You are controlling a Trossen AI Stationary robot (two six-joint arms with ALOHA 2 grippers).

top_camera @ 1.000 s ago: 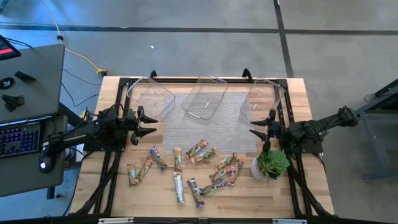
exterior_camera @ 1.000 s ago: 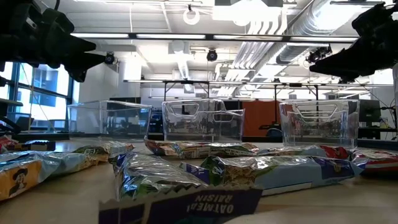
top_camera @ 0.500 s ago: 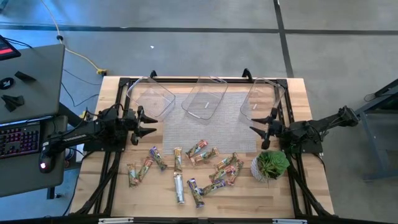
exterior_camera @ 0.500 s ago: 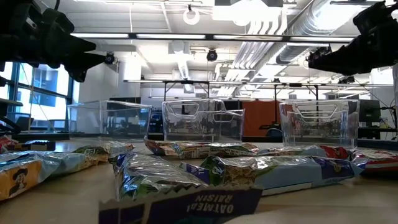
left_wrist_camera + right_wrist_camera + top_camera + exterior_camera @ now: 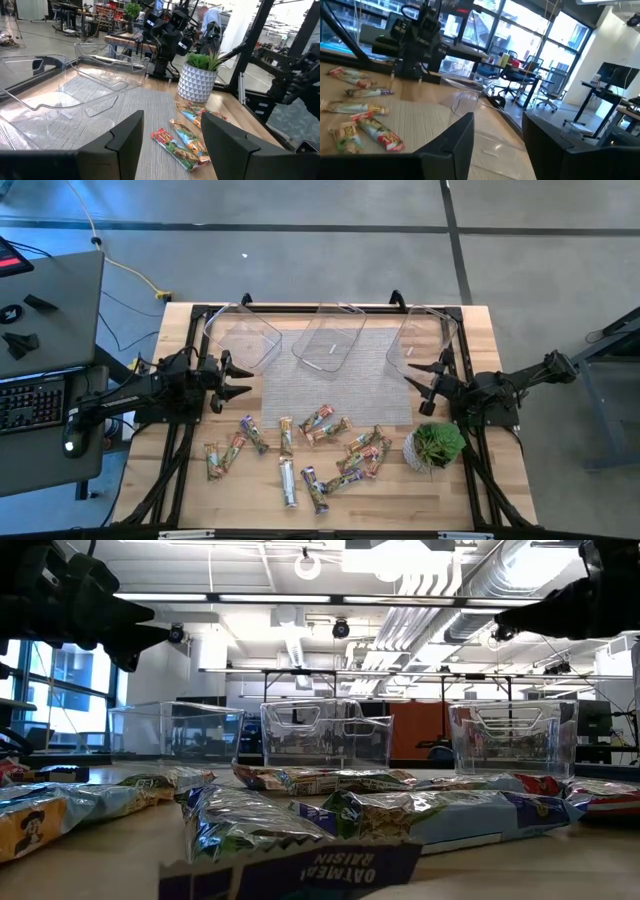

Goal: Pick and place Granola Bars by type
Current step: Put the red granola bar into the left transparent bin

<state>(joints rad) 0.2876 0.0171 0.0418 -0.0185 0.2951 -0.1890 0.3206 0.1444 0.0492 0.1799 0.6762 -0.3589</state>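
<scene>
Several granola bars (image 5: 318, 442) in shiny multicoloured wrappers lie flat and scattered on the near half of the wooden table; they fill the foreground of the low view (image 5: 300, 815). My left gripper (image 5: 247, 380) hangs open above the table's left side, left of the bars, and sees some of them ahead (image 5: 186, 141). My right gripper (image 5: 413, 374) hangs open above the right side, near the right bin, far-right of the bars (image 5: 360, 115). Neither gripper holds anything.
Three clear plastic bins stand in a row along the far edge: left (image 5: 243, 336), middle (image 5: 328, 340), right (image 5: 421, 337), with a grey mat (image 5: 335, 385) in front of them. A small potted plant (image 5: 436, 446) stands near my right arm. A desk with a keyboard (image 5: 30, 402) is left of the table.
My right gripper has risen and swung toward the table's far edge and the right bin, staying open. My left gripper and the bars have kept still.
</scene>
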